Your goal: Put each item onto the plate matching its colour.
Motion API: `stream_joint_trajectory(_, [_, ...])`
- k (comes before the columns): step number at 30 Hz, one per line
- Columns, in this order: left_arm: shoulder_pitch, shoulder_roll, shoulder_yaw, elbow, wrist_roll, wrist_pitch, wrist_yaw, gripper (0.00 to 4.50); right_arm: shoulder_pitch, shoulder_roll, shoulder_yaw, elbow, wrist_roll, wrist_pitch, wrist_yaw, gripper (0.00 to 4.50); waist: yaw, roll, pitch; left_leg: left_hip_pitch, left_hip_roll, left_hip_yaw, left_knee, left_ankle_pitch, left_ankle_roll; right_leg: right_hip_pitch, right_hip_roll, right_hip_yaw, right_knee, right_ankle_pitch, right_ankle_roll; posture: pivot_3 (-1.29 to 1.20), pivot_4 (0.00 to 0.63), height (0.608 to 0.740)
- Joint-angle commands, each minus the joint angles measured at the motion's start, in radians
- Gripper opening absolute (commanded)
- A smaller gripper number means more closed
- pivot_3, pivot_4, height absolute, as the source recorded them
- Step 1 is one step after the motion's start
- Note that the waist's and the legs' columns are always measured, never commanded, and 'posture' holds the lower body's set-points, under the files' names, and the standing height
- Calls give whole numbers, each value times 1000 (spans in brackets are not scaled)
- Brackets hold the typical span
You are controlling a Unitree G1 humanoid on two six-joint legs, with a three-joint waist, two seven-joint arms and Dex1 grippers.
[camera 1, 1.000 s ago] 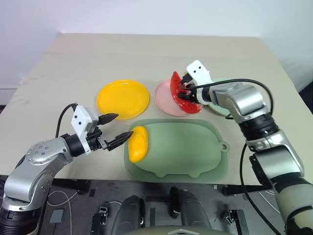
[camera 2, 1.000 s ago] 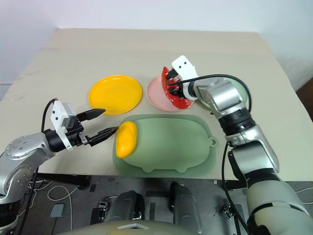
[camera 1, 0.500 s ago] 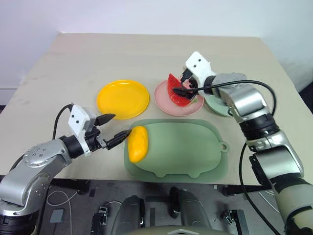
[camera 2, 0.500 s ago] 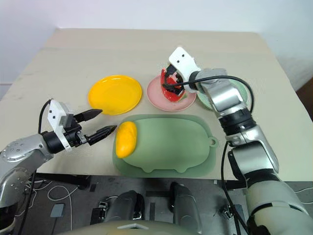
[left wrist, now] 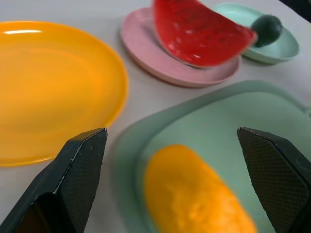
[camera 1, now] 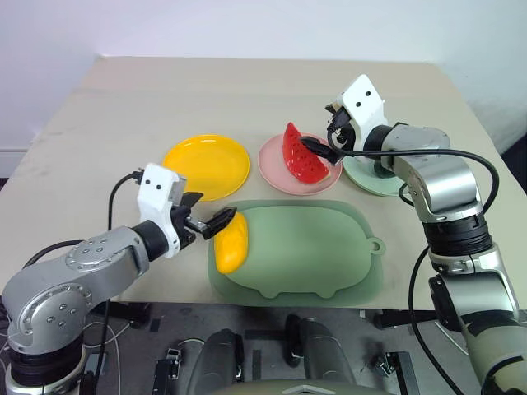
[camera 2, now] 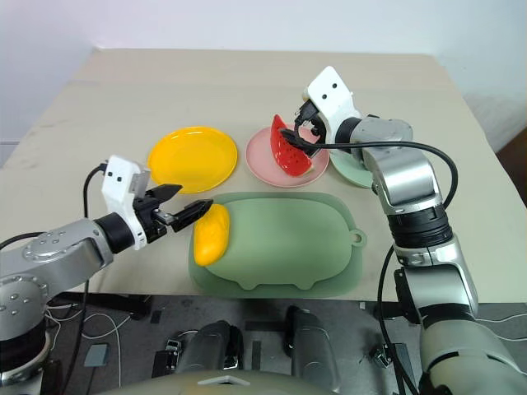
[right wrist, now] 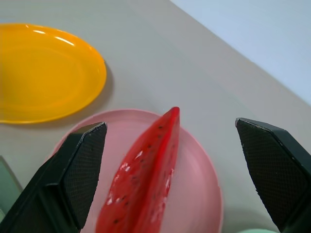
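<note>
The red watermelon slice [camera 1: 303, 156] rests on the pink plate [camera 1: 278, 171]. My right gripper [camera 1: 323, 135] hovers open just right of the slice, its fingers apart from it. The yellow mango [camera 1: 231, 242] lies at the left end of the pale green mat [camera 1: 313, 247]. My left gripper [camera 1: 210, 212] is open above and left of the mango's far end, its fingertips [left wrist: 90, 145] short of it. The yellow plate [camera 1: 207, 166] is bare. The dark green avocado [left wrist: 266, 24] sits on the mint green plate [left wrist: 284, 48], mostly hidden behind my right arm in the eye views.
The beige table [camera 1: 247, 90] stretches wide behind the plates. The mat has a small tab [camera 1: 377, 245] at its right end and lies near the table's front edge.
My right gripper has opened, let go of the watermelon slice onto the pink plate and risen back to the right. My left gripper has rolled and shifted right towards the mango.
</note>
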Motion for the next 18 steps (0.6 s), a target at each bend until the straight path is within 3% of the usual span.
stream_joint_trajectory(1, [0,31,-58,-36,-56,46,82,4500,-10,15,-19,-60,-4,-19,-13,4462,0,0,0,0,0,0,0,0,0,0,0,0,0,0,0,0,150,740])
stream_joint_trajectory(7, [7,56,-174,-24,-8,95,139,4500,61,-35,-62,-208,54,-6,50,4462,5,0,0,0,-1,0,0,0,-1,0,0,0,0,0,0,0,150,740])
stream_joint_trajectory(13, [18,-8,-252,23,76,70,145,4500,362,-188,-226,-481,291,58,255,4462,25,-1,-1,2,-1,-1,0,0,0,4,0,-1,-2,0,0,0,150,740])
stream_joint_trajectory(18, [11,-18,-274,49,126,73,116,4500,541,-238,-287,-545,328,66,243,4462,17,-1,0,4,-1,0,0,-3,5,4,2,0,-2,-1,-1,0,150,740])
